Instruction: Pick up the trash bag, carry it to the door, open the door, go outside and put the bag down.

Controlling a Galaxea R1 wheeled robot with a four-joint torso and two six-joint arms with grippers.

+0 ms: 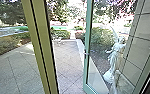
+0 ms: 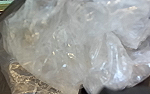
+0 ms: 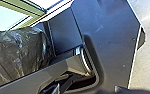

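Bag (image 2: 66, 50) could snag and tear on post (image 1: 43, 37) or door (image 1: 88, 30) if the robot passes too close; whether either claw is clamped or apart, I cannot tell.

Bright daylight bleaches the foliage (image 1: 63, 11) in patches. Glints dot the bag (image 2: 66, 50), and a bluish sheen lies across the plate (image 3: 111, 37).

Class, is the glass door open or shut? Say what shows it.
Open: the door stands swung away from the post, with paving between them.
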